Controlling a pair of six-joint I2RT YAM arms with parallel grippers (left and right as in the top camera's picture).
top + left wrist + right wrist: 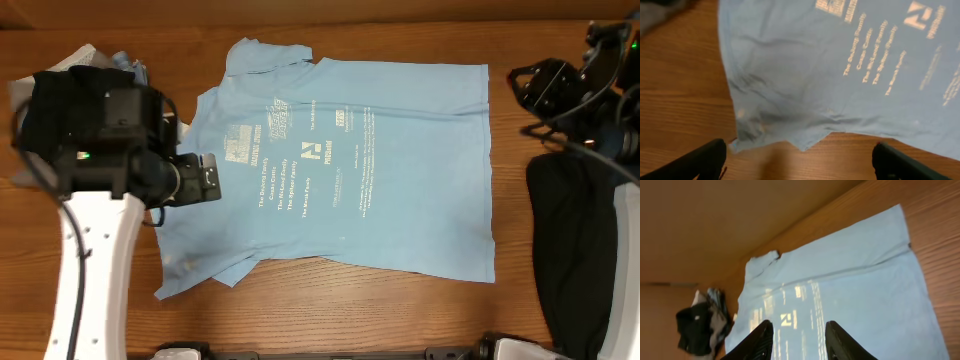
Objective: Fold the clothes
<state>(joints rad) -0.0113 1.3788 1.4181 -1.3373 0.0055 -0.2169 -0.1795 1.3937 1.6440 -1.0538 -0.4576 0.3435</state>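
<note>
A light blue T-shirt (350, 160) lies spread flat on the wooden table, its small white print facing up. My left gripper (200, 178) hangs over the shirt's left edge. In the left wrist view it (800, 167) stands wide open above bare wood, just short of the shirt's rumpled corner (805, 142). My right gripper (522, 88) hovers off the shirt's far right corner, apart from the cloth. In the right wrist view its fingers (797, 342) are parted with nothing between them, and the shirt (850, 295) lies beyond.
A black garment (575, 250) lies on the table at the right under the right arm. A heap of black and grey clothes (90, 60) sits at the far left, partly hidden by the left arm; the right wrist view also shows this heap (697, 325).
</note>
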